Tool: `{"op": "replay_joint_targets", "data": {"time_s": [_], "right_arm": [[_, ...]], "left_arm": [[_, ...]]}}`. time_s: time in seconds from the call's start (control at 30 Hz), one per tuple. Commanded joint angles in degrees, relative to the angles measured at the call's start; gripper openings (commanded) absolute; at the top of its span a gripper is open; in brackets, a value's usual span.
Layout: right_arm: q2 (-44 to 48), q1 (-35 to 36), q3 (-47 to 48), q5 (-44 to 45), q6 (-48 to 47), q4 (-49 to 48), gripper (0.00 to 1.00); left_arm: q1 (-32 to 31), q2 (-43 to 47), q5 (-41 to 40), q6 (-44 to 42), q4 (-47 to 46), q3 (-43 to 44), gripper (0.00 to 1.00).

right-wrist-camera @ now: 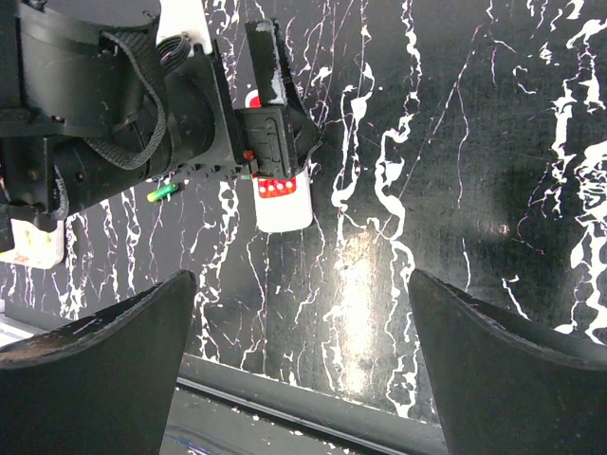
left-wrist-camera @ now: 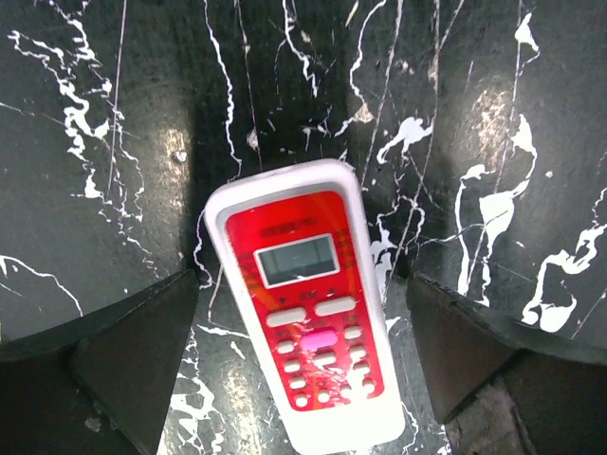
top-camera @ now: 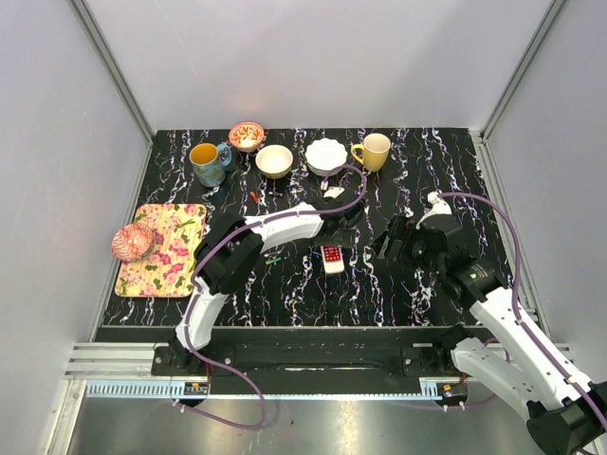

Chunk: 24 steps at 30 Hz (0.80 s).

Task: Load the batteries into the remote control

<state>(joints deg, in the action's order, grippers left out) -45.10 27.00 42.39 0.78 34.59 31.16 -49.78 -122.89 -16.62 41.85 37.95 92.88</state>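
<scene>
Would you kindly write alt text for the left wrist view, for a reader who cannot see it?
A remote control with a red face, pale display and white buttons lies face up on the black, white-veined table, its display end toward the top of the frame. The two dark fingers of the left hand stand open on either side of it.

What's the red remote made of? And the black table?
The remote looks like glossy plastic: smooth white shell, shiny red face, molded buttons. The table looks like polished marble or a marble print: black, white veins, glare spots.
</scene>
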Motion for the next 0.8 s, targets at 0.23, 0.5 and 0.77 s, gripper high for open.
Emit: {"op": "replay_joint_targets", "data": {"time_s": [0.23, 0.5, 0.77], "right_arm": [[2.73, 0.07, -0.9, -2.27, 1.62, -0.66, 1.0], [3.0, 0.15, -1.61, -2.27, 1.97, -0.4, 1.0], [2.74, 0.15, 1.02, -2.18, 1.36, 0.92, 1.0]], "left_arm": [[-0.23, -3.32, -2.28, 0.52, 1.24, 3.8, 0.84], [-0.23, -2.62, -0.61, 0.17, -0.6, 1.43, 0.52], [2.22, 10.87, 3.33, -1.41, -14.2, -10.77, 0.16]]}}
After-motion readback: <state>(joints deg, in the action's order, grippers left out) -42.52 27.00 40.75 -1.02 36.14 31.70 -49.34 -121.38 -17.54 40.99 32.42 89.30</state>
